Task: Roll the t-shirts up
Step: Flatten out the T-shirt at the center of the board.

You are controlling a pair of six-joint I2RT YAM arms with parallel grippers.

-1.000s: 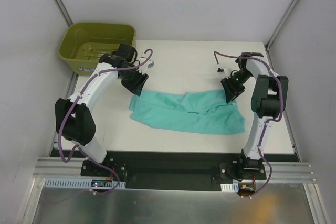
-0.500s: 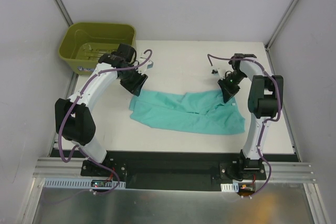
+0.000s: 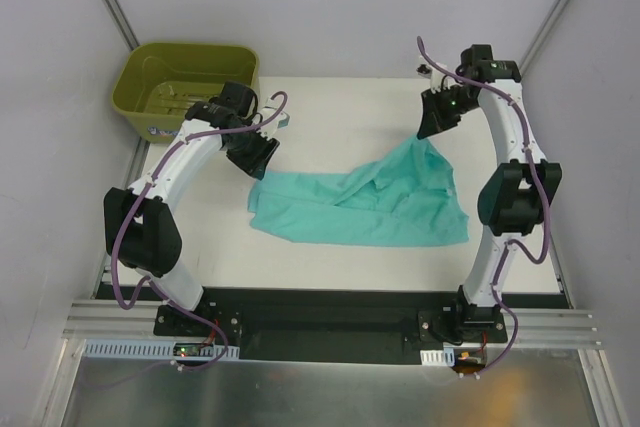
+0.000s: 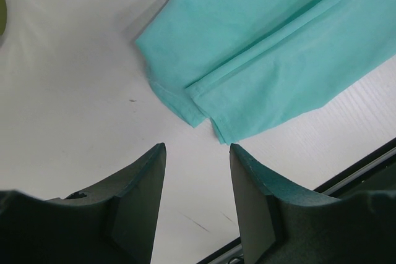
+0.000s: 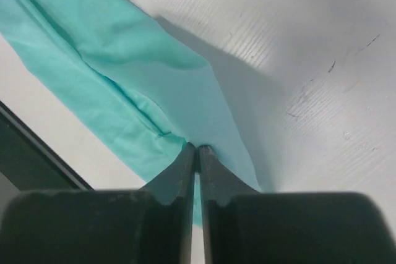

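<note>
Now the teal t-shirt (image 3: pixel 340 217) lies on the worktop (image 3: pixel 340 117), its left corner just beyond the half-open, empty left end effector (image 4: pixel 197 148). Farther back, the right end effector (image 3: pixel 430 132) has pinched the shirt's right edge and hoisted it, so flattening seems underway before rolling.

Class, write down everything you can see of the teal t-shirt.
The t-shirt is thin teal fabric, folded into a creased band with stitched hems. It lies across the white table, except its far right corner, pinched in the shut right gripper and raised. The open left gripper hangs by its left end, not touching.
</note>
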